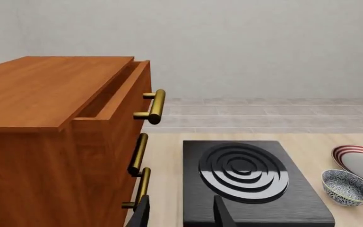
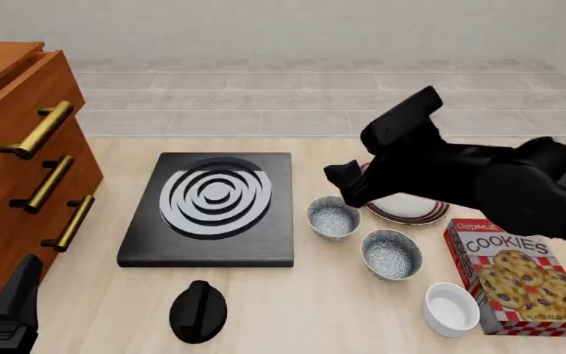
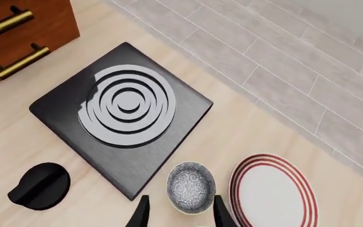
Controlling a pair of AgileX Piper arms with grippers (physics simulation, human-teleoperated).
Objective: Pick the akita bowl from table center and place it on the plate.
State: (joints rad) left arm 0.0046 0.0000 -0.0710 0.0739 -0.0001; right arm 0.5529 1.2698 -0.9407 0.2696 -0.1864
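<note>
While the right gripper [image 3: 178,213] hovers with jaws open above the small speckled grey-white akita bowl [image 3: 191,187], just beside the red-striped white plate [image 3: 271,196] on the counter [image 3: 245,127], descend straight, straddling its rim before closing.

This looks like a home kitchen, a simulated one. Just beyond the right gripper [image 2: 347,184] sits a black hob plate [image 2: 212,208] with silver concentric burner rings on a pale wooden counter [image 2: 293,310]. Beyond that hob, away from the gripper, stands a wooden drawer cabinet [image 2: 12,177] with brass bar handles. Crockery lies below and beside the gripper: speckled bowls [image 2: 333,217], a red-rimmed plate [image 2: 407,209] and a small white bowl [image 2: 452,308]. Further back along the arm stands a box of cookies [image 2: 519,276]. Grey tiling [image 2: 293,96] runs behind the counter.
</note>
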